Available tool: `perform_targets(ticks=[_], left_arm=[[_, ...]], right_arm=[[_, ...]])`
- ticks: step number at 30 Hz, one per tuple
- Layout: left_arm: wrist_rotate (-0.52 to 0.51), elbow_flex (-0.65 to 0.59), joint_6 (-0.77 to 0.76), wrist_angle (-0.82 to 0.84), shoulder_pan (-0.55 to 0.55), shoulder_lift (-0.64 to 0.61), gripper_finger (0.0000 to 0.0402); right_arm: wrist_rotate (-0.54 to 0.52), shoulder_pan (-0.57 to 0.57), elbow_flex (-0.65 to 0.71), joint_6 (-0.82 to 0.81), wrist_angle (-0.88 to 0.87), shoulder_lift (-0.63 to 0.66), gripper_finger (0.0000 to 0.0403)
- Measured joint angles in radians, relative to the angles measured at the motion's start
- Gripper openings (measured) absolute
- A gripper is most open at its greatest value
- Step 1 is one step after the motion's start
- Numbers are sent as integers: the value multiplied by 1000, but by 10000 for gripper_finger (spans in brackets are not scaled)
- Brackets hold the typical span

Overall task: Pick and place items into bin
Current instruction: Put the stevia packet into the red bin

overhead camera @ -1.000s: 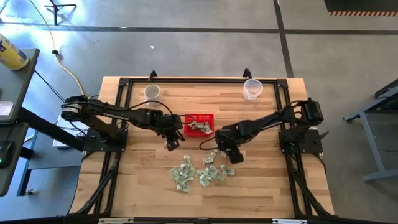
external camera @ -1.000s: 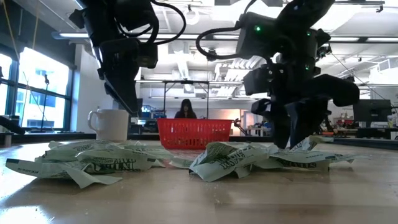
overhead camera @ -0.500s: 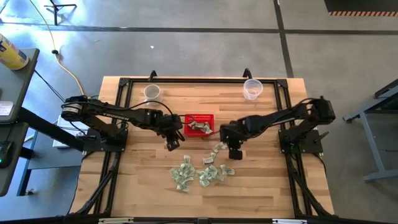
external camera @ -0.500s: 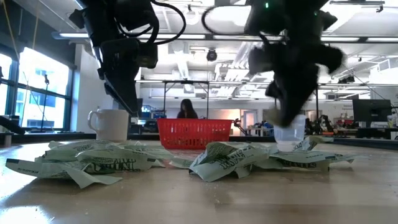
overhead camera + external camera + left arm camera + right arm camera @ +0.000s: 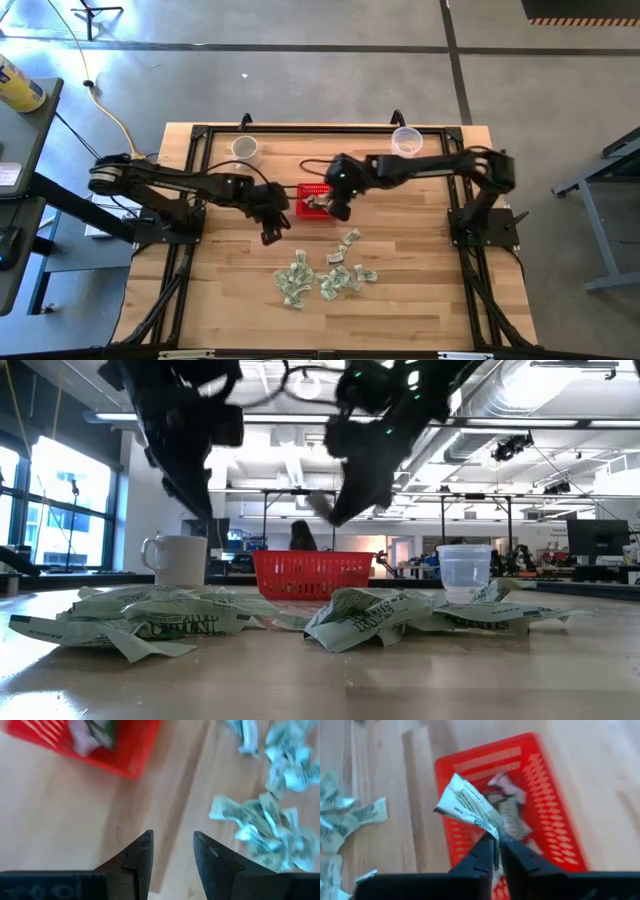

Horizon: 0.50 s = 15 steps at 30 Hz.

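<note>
The red basket (image 5: 316, 199) stands at the table's middle and holds a few wrinkly pieces (image 5: 507, 810). Several pale green-and-white pieces (image 5: 318, 276) lie in a loose heap nearer the front edge, and one piece (image 5: 350, 238) lies alone between heap and basket. My right gripper (image 5: 338, 207) hangs over the basket's right part, shut on one piece (image 5: 467, 805). My left gripper (image 5: 270, 228) is open and empty (image 5: 172, 852), just left of the basket and above the bare wood. My right gripper pinches the piece between its two fingers at one end (image 5: 492, 831). The rest of the piece sticks out past the fingertips, crumpled. The piece is lifted clear and hangs over the basket (image 5: 545, 805).
A white mug (image 5: 245, 148) stands at the far left of the table and a clear plastic cup (image 5: 405, 143) at the far right. Bare wood lies on both sides of the heap. A person (image 5: 300, 536) shows in the room beyond the table.
My right gripper has risen from beside the heap and gone toward the far edge and the left, to over the basket, carrying the piece clear of the table.
</note>
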<state>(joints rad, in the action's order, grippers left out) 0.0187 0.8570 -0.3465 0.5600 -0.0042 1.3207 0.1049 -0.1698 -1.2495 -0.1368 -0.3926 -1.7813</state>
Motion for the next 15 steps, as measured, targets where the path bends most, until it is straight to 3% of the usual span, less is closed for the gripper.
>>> perform_targets(ticks=[5, 11, 15], left_arm=[[-118, 0, -61, 20, -25, -91, 175], [-75, -4, -51, 12, -70, -96, 175], [-21, -50, -51, -50, -84, -50, 175]], right_arm=[[-91, 22, -87, 52, -93, -83, 106], [-257, 54, -122, 176, -166, -40, 213], [-328, 79, -122, 206, -248, 33, 263]])
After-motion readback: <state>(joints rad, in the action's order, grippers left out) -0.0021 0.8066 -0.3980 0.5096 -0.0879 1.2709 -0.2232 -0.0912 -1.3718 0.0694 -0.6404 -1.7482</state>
